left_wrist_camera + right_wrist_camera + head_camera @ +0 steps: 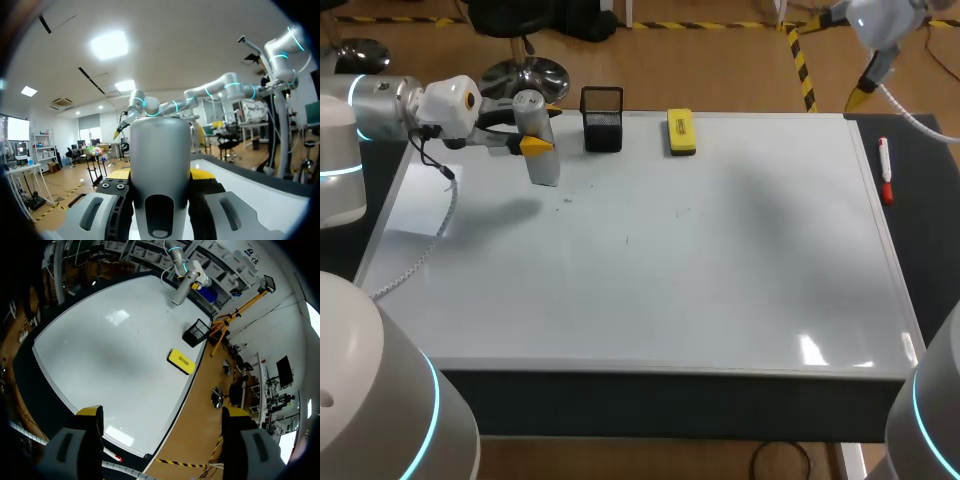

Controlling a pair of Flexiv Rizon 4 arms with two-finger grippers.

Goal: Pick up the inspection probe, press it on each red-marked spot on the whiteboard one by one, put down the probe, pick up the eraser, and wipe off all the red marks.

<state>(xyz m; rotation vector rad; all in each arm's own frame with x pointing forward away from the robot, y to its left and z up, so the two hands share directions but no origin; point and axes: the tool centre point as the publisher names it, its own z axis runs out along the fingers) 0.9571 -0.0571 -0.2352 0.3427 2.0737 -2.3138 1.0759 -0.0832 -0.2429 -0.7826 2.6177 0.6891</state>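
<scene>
Head view: whiteboard (720, 250). Left gripper (536, 146) clamped probe (544, 168), tilted, above its far-left corner. Right gripper (162, 412) wide, empty, high off its far-right corner. Probe judged rigid, smooth, slippery; grip mid-body. Eraser (681, 132) at its far edge.

This looks like a robot lab. Two big white robot arms with glowing blue rings, the left arm (380, 110) and the right arm (880, 25), stand at a dark table (925, 190). A whiteboard (720, 260) lies flat on it. A yellow eraser (681, 132) and a black mesh pen cup (603, 120) sit on the board, and a red marker (885, 170) lies beside it
</scene>
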